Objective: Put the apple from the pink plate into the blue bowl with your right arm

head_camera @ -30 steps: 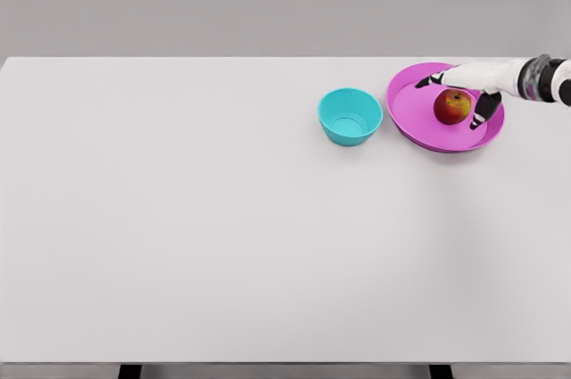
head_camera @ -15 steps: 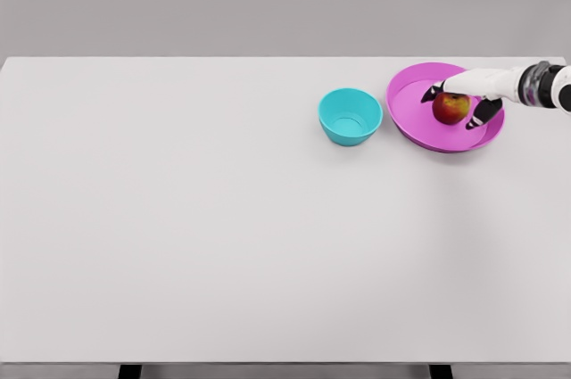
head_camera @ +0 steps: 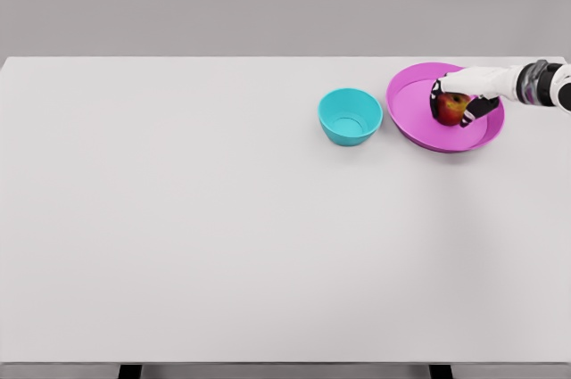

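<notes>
one apple [head_camera: 453,108], one pink plate [head_camera: 415,112], one blue bowl [head_camera: 350,116], one white table [head_camera: 223,236], and one robot hand [head_camera: 464,94] in view, the right one.

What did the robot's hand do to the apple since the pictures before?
The right hand closed in: its fingers, spread around the apple a second ago, now wrap it. The apple still sits on the pink plate, not lifted. The blue bowl and plate have not moved. The left arm is not in view.
</notes>
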Robot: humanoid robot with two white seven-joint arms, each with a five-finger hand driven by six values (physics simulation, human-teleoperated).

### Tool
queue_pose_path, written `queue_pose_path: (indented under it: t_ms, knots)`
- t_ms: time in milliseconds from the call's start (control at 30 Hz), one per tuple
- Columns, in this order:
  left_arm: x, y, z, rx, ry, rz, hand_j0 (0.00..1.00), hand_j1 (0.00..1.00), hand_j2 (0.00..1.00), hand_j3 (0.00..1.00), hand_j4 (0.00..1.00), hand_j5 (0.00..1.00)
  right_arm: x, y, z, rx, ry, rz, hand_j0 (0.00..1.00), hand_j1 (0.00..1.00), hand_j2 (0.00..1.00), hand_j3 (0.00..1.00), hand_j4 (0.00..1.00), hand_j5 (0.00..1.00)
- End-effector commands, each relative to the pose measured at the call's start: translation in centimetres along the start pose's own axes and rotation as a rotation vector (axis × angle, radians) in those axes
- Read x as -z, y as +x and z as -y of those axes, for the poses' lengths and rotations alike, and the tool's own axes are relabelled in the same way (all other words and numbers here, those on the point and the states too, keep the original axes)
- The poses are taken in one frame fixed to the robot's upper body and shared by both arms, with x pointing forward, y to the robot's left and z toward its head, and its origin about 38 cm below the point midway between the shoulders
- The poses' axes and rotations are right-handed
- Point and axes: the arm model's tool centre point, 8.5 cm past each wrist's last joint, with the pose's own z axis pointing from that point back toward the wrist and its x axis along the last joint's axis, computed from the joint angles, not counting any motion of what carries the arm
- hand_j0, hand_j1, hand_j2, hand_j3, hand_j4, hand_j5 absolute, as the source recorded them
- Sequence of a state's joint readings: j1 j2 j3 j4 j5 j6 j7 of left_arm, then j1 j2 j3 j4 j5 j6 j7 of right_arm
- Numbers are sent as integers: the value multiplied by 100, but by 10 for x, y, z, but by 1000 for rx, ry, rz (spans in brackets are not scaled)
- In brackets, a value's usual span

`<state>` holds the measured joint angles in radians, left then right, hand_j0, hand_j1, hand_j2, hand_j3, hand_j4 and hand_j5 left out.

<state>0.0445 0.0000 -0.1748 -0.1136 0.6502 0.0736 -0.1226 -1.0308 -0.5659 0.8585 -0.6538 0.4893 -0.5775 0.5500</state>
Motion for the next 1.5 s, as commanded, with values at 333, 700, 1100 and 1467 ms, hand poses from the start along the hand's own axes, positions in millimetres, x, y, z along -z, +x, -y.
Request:
queue_pose_path:
  t_ms: [333, 700, 1100, 1467]
  knots:
    - [0, 0, 0, 0, 0, 0, 100, 100, 100, 100, 100, 100, -28, 92, 94, -239, -237, 243, 34, 34, 34, 34, 34, 34]
    - [0, 0, 0, 0, 0, 0, 100, 100, 100, 100, 100, 100, 11, 150, 77, -280, -175, 340, 34, 34, 34, 34, 34, 34]
    - [0, 0, 0, 0, 0, 0, 100, 100, 100, 100, 100, 100, 2, 148, 83, -273, -195, 300, 96, 96, 96, 96, 96, 96]
    - [0, 0, 0, 0, 0, 0, 100, 100, 100, 100, 100, 100, -133, 150, 81, -381, -285, 361, 100, 100, 100, 100, 100, 100]
